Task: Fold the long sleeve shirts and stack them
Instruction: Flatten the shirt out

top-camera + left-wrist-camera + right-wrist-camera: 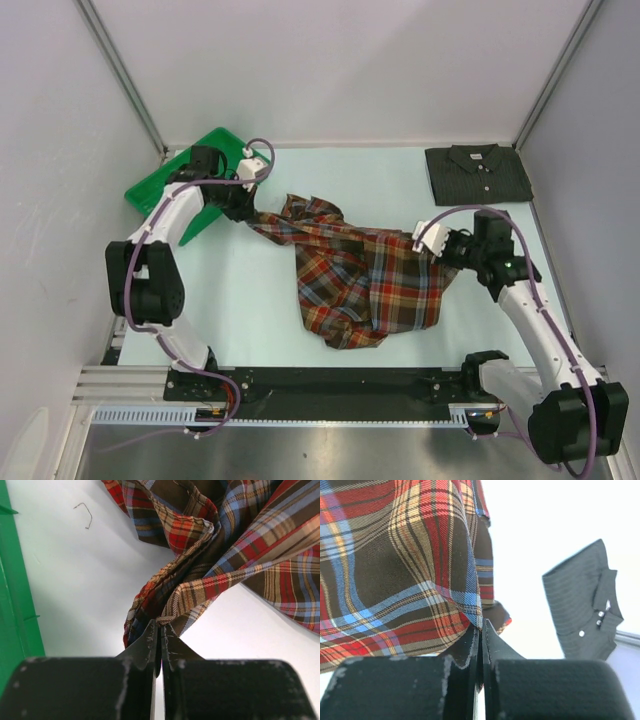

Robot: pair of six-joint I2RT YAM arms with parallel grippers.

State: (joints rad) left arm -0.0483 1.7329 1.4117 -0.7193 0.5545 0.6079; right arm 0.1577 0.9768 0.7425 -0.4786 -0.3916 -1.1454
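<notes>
The red, brown and navy plaid shirt (365, 280) hangs stretched between both grippers above the table, its lower part bunched below. My left gripper (243, 210) is shut on a gathered corner of the plaid shirt (210, 560) at its left end. My right gripper (447, 248) is shut on the plaid shirt's (395, 565) edge at its right end. The dark charcoal grey shirt (477, 173) lies folded at the back right and also shows in the right wrist view (582, 605).
A green plastic tray (170, 180) sits at the back left, right beside my left gripper; its wall shows in the left wrist view (15, 605). A small bent wire (85, 513) lies on the table. Enclosure walls stand at left, right and back.
</notes>
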